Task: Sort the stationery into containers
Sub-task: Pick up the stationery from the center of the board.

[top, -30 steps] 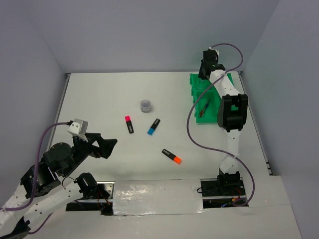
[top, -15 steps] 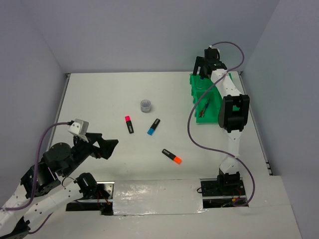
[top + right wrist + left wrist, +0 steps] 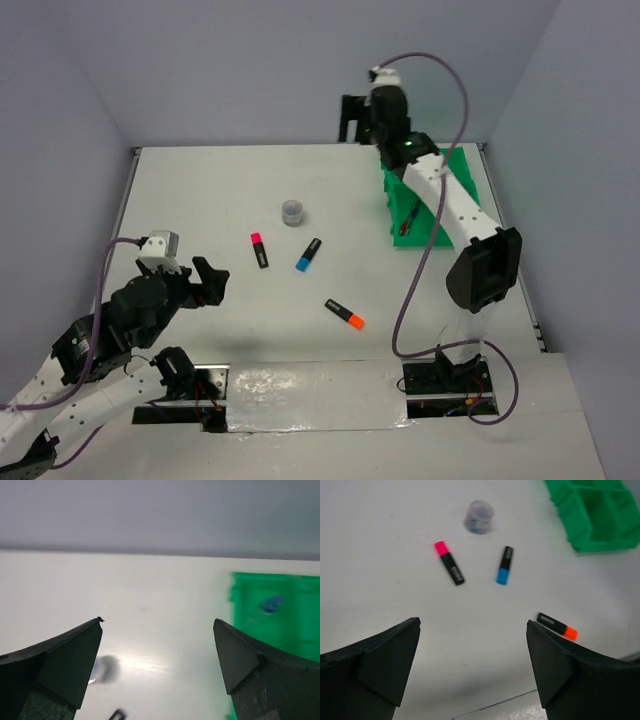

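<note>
Top external view: the right gripper (image 3: 352, 122) is now lifted off the green tray (image 3: 462, 170) and swung over the far edge of the table (image 3: 200, 200). A second ago it was held low over the far end of the tray, with its jaws much closer together. Now its jaws are spread wide apart and nothing is held between them, as is seen from the right wrist (image 3: 157, 621). A small blue thing (image 3: 271, 604) is seen inside the tray, too blurred to name, so one piece is likely dropped in and done. The left gripper (image 3: 212, 278) is also wide apart and empty, near the near left corner, and has been turned a little toward the loose pieces (image 3: 473, 622). Four pieces are left on the table, well apart from the tray, which sits by the far right corner (image 3: 575, 530). The round tub (image 3: 292, 212) is stood nearest the far edge. The pink highlighter (image 3: 260, 250) is laid with its long side running far to near, pink end toward the far edge. The blue highlighter (image 3: 308, 254) is laid beside it on a slant, blue end toward the near edge. The orange highlighter (image 3: 344, 313) is slanted too, orange end toward the near right corner.
</note>
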Robot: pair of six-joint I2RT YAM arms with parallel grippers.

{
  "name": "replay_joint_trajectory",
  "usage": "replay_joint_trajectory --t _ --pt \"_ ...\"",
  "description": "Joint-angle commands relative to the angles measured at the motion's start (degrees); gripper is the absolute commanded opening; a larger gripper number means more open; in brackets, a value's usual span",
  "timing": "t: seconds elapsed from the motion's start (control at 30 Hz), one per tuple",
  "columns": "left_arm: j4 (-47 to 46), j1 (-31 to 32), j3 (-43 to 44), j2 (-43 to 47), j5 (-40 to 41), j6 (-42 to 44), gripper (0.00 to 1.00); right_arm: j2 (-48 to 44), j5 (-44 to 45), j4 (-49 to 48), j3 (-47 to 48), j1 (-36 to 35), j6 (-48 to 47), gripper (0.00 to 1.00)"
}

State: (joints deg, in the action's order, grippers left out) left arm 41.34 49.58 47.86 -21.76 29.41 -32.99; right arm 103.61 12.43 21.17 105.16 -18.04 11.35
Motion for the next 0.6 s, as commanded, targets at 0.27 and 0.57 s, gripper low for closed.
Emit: replay_joint_trajectory --t 0.27,0.57 --pt "12.0 -6.8 5.1 -12.8 18.3 -13.2 0.99 18.1 -2.2 0.7 5.0 -19.7 -4.1 1.0" --pt "7.8 -8.1 3.8 -11.2 14.5 -8.6 0.99 28.0 -3.8 4.1 10.5 -21.9 -3.0 1.0"
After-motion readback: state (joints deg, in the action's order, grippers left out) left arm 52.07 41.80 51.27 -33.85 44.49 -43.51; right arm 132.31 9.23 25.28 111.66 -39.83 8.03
